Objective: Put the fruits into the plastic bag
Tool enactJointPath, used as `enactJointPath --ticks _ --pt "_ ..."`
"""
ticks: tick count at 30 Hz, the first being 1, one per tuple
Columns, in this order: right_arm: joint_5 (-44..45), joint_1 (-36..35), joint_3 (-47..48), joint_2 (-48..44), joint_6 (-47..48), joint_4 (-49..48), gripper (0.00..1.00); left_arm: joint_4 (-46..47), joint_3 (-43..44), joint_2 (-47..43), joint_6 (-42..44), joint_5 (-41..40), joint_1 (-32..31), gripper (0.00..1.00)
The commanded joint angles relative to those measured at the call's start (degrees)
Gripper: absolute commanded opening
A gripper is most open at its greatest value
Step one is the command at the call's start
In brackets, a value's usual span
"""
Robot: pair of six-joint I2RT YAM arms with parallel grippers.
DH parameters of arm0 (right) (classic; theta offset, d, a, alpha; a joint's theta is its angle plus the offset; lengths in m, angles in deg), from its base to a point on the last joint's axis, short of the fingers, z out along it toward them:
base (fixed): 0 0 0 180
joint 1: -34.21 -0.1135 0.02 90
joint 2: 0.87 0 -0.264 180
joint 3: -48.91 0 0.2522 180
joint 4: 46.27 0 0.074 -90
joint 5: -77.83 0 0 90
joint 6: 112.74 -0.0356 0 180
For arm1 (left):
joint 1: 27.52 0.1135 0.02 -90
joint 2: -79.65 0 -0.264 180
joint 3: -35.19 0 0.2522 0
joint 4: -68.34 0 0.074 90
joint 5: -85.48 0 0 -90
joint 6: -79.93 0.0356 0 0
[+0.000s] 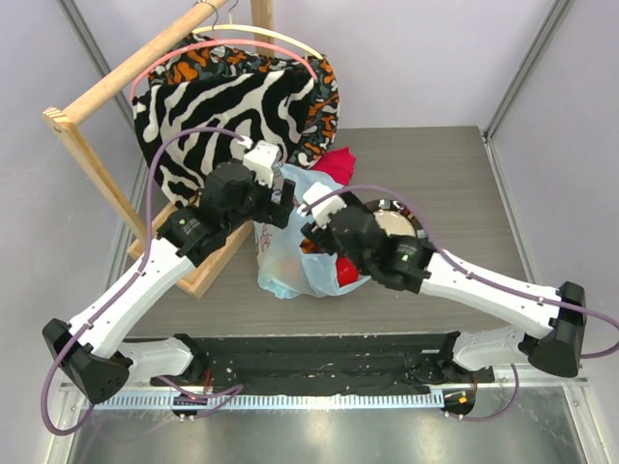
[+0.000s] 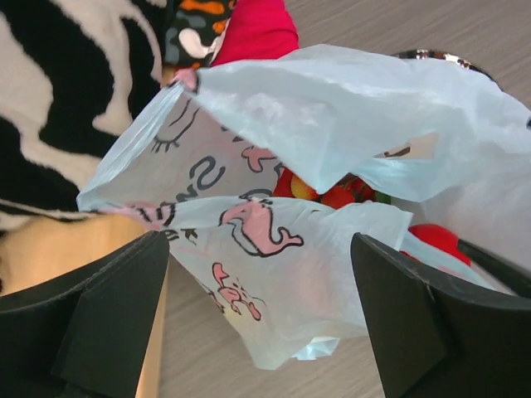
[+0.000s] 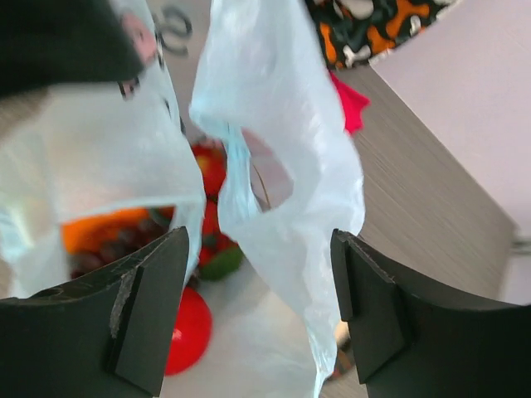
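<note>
At tabletop point(image 1: 435, 164) middle, bag point(image 1: 288, 253) is being flanked by arms, fruits point(image 3: 189, 330) lying inside. Wide open, nothing being gripped: left pincer point(image 2: 259, 282), right pincer point(image 3: 259, 274). Best withdrawn straight up, handles unsnagged, bag upright.

One plastic bag point(image 1: 288, 256), and in it I count one red apple point(image 3: 187, 332), one orange point(image 3: 99, 232), one bunch of little red-yellow balls point(image 2: 332, 192) and one dark grape cluster point(image 3: 116, 251), though that one's blurry. Cloth-wise: one zebra-striped fabric point(image 1: 213, 116), one orange-and-black patterned fabric point(image 1: 208, 63), one red cloth point(image 1: 336, 161). Plus two hangers, one pink point(image 1: 155, 68) and one cream point(image 1: 290, 41), one wooden rack point(image 1: 116, 75) and one dark-rimmed cream round plate point(image 1: 395, 220).
</note>
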Motion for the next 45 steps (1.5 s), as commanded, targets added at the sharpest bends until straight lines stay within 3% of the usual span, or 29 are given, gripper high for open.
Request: enactJointPath --ticks 1,6,15,19,20,22,25,29,31,33,38,45 --pt "18.19 -3.88 -1.60 1.13 6.95 -0.48 0.77 -0.52 -2.19 -2.04 -13.16 3.21 2.66 0.98" --pt "26.12 -7.57 -6.52 2.54 12.14 -7.58 0.80 3.43 -6.93 -2.66 -20.90 8.29 3.45 1.00" --pt "31.48 -8.54 -11.27 8.51 18.73 -12.68 0.82 4.66 -8.17 3.32 -23.72 10.42 3.45 1.00" --pt "34.56 -7.67 -13.03 11.14 22.68 -19.20 0.82 5.11 -8.34 4.99 -23.37 9.81 3.54 0.86" --pt "34.91 -6.53 -12.94 11.68 23.13 -21.29 0.82 5.11 -8.26 5.34 -23.46 9.98 3.71 0.78" --pt "35.44 -5.21 -13.20 12.73 24.53 -24.02 0.79 5.37 -8.34 6.22 -23.46 10.33 3.89 0.70" --pt "35.71 -2.92 -13.64 13.70 26.56 -28.51 0.62 5.72 -8.52 6.48 -23.29 10.77 4.41 0.43" --pt "35.80 -0.29 -11.20 13.18 28.23 -31.68 0.20 6.60 -8.61 5.26 -23.02 11.82 6.00 0.12" --pt "35.09 0.86 -9.70 11.86 27.62 -31.68 0.11 8.08 -8.61 4.12 -23.02 14.01 7.57 0.00" --pt "32.11 1.21 -6.36 8.98 25.34 -28.53 0.01 9.67 -8.52 3.24 -23.02 17.95 8.81 0.00" --pt "23.50 1.48 4.08 1.67 13.06 -15.55 0.01 14.77 -6.15 -0.01 -25.47 27.01 15.39 0.00" --pt "12.17 2.00 12.45 -8.52 0.03 -7.87 0.01 28.89 -6.84 -1.95 -40.14 44.68 29.35 0.00"
